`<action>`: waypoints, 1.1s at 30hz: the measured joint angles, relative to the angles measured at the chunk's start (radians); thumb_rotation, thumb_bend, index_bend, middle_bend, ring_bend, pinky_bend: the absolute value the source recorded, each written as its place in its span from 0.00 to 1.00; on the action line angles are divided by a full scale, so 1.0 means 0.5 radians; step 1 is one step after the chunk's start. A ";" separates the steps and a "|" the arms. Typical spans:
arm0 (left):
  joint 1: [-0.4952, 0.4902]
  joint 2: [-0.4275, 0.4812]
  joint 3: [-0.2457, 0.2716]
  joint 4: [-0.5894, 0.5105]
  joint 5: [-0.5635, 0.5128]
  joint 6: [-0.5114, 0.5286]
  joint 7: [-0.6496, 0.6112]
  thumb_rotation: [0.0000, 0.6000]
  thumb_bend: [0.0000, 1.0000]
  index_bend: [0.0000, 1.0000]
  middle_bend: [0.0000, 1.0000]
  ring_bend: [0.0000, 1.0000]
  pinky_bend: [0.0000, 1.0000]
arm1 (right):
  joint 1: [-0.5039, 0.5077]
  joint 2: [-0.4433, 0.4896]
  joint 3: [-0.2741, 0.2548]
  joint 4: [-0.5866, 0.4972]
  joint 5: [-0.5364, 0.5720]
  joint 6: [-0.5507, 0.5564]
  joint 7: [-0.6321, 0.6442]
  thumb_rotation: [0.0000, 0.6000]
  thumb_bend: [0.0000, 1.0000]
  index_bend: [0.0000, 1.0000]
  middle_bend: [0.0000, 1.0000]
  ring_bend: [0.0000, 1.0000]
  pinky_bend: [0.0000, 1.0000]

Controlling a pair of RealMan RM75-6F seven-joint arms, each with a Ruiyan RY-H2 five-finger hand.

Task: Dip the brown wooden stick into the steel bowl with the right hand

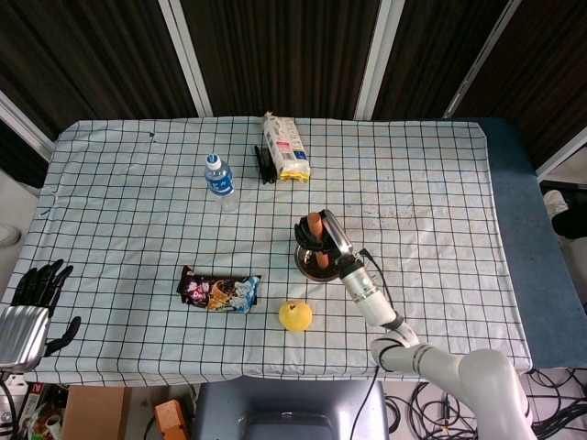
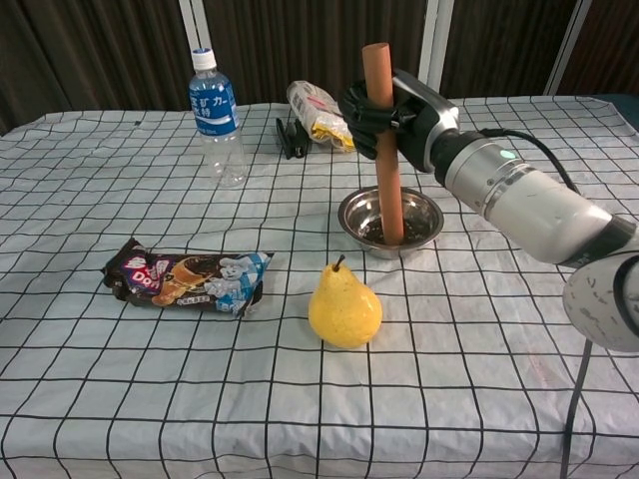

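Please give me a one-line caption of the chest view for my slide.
Right hand holds the brown wooden stick upright, its lower end inside the steel bowl, behind a yellow pear.

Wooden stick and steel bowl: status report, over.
Right hand grips wooden stick upright, lower end inside steel bowl. Left hand open, over the table's near-left corner. Pear beside bowl, not obstructing.

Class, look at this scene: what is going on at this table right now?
The robot's right hand grips a brown wooden stick upright, its lower end down inside the steel bowl. A yellow pear sits in front of the bowl. The left hand holds nothing, over the table's near-left corner.
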 measured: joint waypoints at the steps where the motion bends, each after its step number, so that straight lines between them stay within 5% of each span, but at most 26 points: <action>1: 0.003 0.002 0.000 0.000 0.002 0.006 -0.003 1.00 0.35 0.00 0.00 0.00 0.00 | 0.001 -0.014 -0.006 0.026 -0.002 -0.003 0.004 1.00 0.97 1.00 1.00 1.00 1.00; 13: 0.008 0.003 0.005 0.001 0.024 0.024 -0.003 1.00 0.35 0.00 0.00 0.00 0.00 | -0.014 -0.045 -0.041 0.108 -0.039 0.036 0.091 1.00 0.97 1.00 1.00 1.00 1.00; 21: 0.008 0.000 -0.001 0.001 0.016 0.024 0.007 1.00 0.35 0.00 0.00 0.00 0.00 | -0.032 0.200 0.032 -0.220 -0.086 0.242 -0.040 1.00 0.97 1.00 1.00 1.00 1.00; 28: 0.012 -0.003 0.006 -0.012 0.034 0.035 0.026 1.00 0.35 0.00 0.00 0.00 0.00 | -0.130 0.553 0.018 -0.574 -0.099 0.299 -0.649 1.00 0.97 1.00 1.00 1.00 1.00; 33: 0.007 -0.008 0.008 -0.016 0.042 0.028 0.043 1.00 0.35 0.00 0.00 0.00 0.00 | -0.267 0.807 -0.122 -0.682 -0.109 0.271 -1.297 1.00 0.97 1.00 1.00 1.00 1.00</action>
